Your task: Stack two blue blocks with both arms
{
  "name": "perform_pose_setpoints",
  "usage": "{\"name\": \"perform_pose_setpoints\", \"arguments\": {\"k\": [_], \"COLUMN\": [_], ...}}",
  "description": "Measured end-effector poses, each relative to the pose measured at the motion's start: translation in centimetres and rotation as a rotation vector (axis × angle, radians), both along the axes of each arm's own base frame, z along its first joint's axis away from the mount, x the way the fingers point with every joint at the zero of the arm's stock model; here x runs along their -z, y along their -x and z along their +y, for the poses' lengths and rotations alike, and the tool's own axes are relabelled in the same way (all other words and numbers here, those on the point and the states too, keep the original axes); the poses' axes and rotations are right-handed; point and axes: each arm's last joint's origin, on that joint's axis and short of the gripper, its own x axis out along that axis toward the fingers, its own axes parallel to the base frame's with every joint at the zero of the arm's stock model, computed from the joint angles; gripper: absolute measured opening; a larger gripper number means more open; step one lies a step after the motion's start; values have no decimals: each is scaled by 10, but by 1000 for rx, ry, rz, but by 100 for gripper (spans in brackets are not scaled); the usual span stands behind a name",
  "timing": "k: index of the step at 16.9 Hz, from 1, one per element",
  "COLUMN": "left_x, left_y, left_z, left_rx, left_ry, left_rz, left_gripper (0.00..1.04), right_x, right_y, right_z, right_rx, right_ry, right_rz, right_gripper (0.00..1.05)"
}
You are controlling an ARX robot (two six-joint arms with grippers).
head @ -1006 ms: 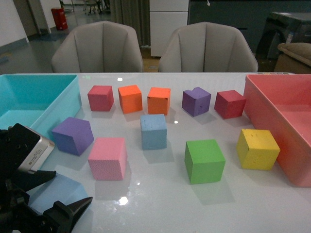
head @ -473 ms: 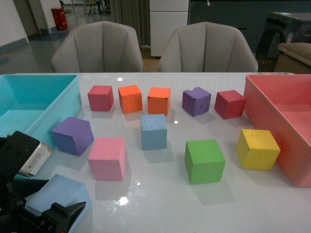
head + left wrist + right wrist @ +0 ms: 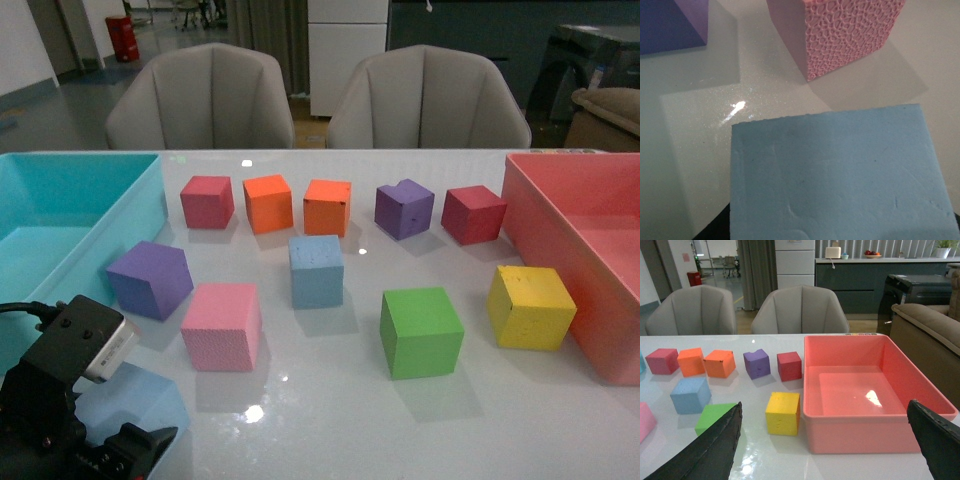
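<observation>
One sky-blue block (image 3: pixel 150 400) lies at the table's near left, partly hidden by my black left arm. In the left wrist view this block (image 3: pixel 840 175) fills the lower frame, very close under the camera. My left gripper (image 3: pixel 110 445) is open around it, with one black finger (image 3: pixel 140 447) showing beside its right face. The second blue block (image 3: pixel 316 270) stands free at the table's middle and also shows in the right wrist view (image 3: pixel 690 394). My right gripper (image 3: pixel 825 450) is open and empty, above the table in front of the pink tray, and is out of the front view.
A teal bin (image 3: pixel 60 200) stands at the left and a pink tray (image 3: pixel 560 220) at the right. A purple cube (image 3: pixel 150 278) and a pink cube (image 3: pixel 222 325) sit close to the near blue block. Green (image 3: pixel 420 330) and yellow (image 3: pixel 530 306) cubes stand right of middle. Several coloured cubes line the back.
My left arm has come down and a little right over the near blue block. Its fingers now sit lower around the block. The blocks have not moved.
</observation>
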Motion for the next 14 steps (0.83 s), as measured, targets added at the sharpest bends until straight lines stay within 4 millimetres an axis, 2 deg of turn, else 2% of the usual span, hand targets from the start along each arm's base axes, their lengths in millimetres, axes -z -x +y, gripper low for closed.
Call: {"name": "perform_pose_setpoints", "arguments": {"k": [1,3,5,7,8,9,11,13,14], "left_x": [-4,-21,-52,-85,-95,-100,-104,-113,-115], "left_y": [1,2,0,-14,-23,-33,-47,-69,-75], "left_z": [-1,-7,-21,-43,-55,-70,-88,-122,-132], "left_rx": [-7,5,36,54,59,63,60,62,62], "left_ry": [0,15,45,82,95,111,112,110,117], "left_rz": [6,-11,-61,-130,-136,-116,-109,-112,-112], "left_gripper": [55,50,49,49,49,49,49,49,49], "right_x": [0,0,0,0,0,0,0,0,0], "right_y": [0,0,0,0,0,0,0,0,0], "right_z": [0,0,0,0,0,0,0,0,0], "right_rx": [0,0,0,0,0,0,0,0,0], "right_ry": [0,0,0,0,0,0,0,0,0], "right_rz": [0,0,0,0,0,0,0,0,0], "right_gripper": [98,98,98,98,98,98,98,98,98]}}
